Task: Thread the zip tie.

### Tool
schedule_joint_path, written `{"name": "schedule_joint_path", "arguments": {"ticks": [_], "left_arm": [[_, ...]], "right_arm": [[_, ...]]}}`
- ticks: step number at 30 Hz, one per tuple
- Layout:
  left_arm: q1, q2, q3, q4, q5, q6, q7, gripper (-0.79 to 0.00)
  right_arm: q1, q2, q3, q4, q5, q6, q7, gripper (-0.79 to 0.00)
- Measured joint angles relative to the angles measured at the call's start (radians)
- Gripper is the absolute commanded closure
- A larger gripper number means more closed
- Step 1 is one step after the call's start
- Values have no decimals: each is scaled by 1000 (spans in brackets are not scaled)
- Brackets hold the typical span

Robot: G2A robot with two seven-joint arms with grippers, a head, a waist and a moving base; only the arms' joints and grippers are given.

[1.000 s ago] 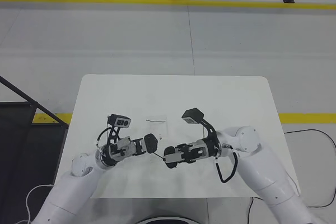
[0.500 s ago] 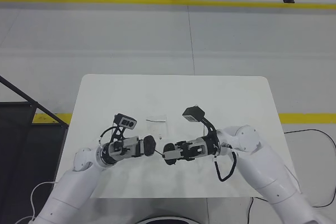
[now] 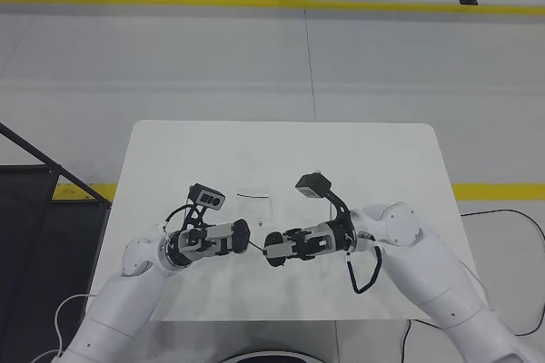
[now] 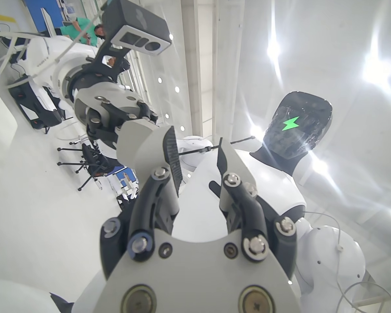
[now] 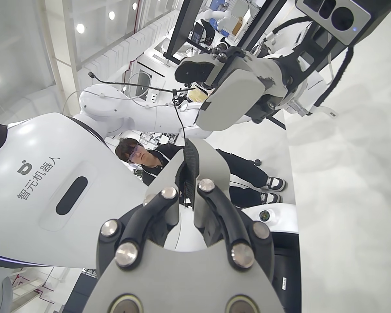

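The zip tie [image 3: 257, 246] is a thin black strap held above the white table [image 3: 372, 163], between my two grippers. My right gripper [image 3: 274, 247] is shut on one end of it. In the right wrist view the zip tie [image 5: 180, 117] rises out of the right gripper [image 5: 189, 146], bends, and arcs away to a small head. My left gripper [image 3: 242, 239] faces the right one from close by. It stands open, with the zip tie [image 4: 200, 150] crossing the gap of the left gripper [image 4: 195, 146]. From the right wrist the left gripper [image 5: 200, 87] straddles the strap's bend.
A short dark strip [image 3: 252, 193] lies on the table behind the grippers, with a few small specks [image 3: 259, 220] nearer to them. The table's far half and right side hold nothing else. A dark frame [image 3: 18, 145] stands off the table's left side.
My left gripper has barely moved but has turned a little, and the gap between it and the right gripper is about the same. The right gripper has shifted only slightly, still holding the tie.
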Motion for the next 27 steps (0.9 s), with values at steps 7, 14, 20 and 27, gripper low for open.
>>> {"name": "schedule_joint_path", "arguments": {"ticks": [7,14,20,27], "left_arm": [[4,-13,-13,0,15,7,-7,-182],[6,-25,-25,3,25,14,-14,0],[8,-35,-34,5,29,21,-21,0],[13,-45,-52,7,34,25,-25,0]], "right_arm": [[16,9,-24,10,4,-15,-15,0],[29,16,-45,17,12,-28,-28,0],[37,23,-58,17,21,-36,-36,0],[36,36,-52,5,42,-56,-56,0]]}}
